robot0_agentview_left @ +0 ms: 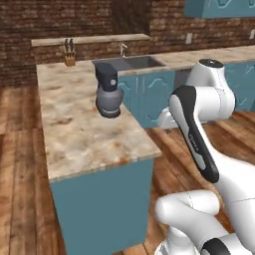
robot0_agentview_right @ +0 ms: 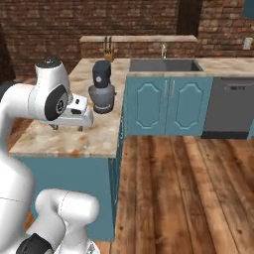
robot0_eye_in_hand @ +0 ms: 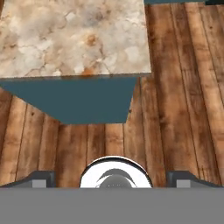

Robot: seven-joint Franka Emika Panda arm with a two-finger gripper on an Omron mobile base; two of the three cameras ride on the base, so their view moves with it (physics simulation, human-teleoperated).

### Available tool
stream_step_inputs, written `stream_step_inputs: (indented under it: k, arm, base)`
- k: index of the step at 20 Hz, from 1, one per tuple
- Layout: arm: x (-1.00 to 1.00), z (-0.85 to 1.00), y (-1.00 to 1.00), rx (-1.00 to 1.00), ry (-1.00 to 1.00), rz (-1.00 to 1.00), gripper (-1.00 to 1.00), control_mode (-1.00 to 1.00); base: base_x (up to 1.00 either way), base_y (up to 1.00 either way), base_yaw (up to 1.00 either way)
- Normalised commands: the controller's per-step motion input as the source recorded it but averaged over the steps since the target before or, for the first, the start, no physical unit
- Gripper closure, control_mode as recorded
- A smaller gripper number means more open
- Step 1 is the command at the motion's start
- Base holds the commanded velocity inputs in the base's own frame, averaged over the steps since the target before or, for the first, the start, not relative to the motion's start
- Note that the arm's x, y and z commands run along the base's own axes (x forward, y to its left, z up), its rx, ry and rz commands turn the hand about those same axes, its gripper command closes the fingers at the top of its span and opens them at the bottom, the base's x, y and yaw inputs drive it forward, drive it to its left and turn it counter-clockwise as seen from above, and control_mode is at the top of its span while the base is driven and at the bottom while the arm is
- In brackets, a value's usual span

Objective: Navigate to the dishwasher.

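Gripper: your gripper [robot0_eye_in_hand: 112, 180] shows in the hand view as two dark finger tips [robot0_eye_in_hand: 40, 179] at the bottom corners, set wide apart with nothing between them; it has hold of nothing.
Below the hand: you look down on the marble counter [robot0_eye_in_hand: 74, 39] corner, its blue end panel [robot0_eye_in_hand: 72, 98], and the plank floor [robot0_eye_in_hand: 175, 100] beside it.
Arm: in the right base view your hand [robot0_agentview_right: 74, 115] hangs over the floor by the near end of that counter, fingers pointing down, clear of the stone.
Blender: a dark grey stand appliance [robot0_agentview_right: 101, 87] sits on the counter just beyond your hand, apart from it; the left base view shows it [robot0_agentview_left: 107, 90] mid-counter.
Knife block: a wooden block with dark handles [robot0_agentview_left: 69, 54] stands at the far back of the counter, near the brick ledge.
Sink: a steel basin with a tap [robot0_agentview_right: 163, 64] is set into the far run of counter, above two blue cabinet doors [robot0_agentview_right: 166, 106].
Dishwasher: the dishwasher [robot0_agentview_right: 230, 105] is the dark grey flat panel just right of those blue doors, under the counter, well away from you across open floor.
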Motion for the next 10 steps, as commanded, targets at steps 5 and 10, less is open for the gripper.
stream_step_inputs:
  k: [5,10]
  arm:
    - [0.00,0.00,0.00,0.00,0.00,0.00,-1.00,1.00]
    - [0.00,0.00,0.00,0.00,0.00,0.00,-1.00,1.00]
  base:
    - [0.00,-0.02,-0.98]
    - [0.01,-0.72,-0.68]
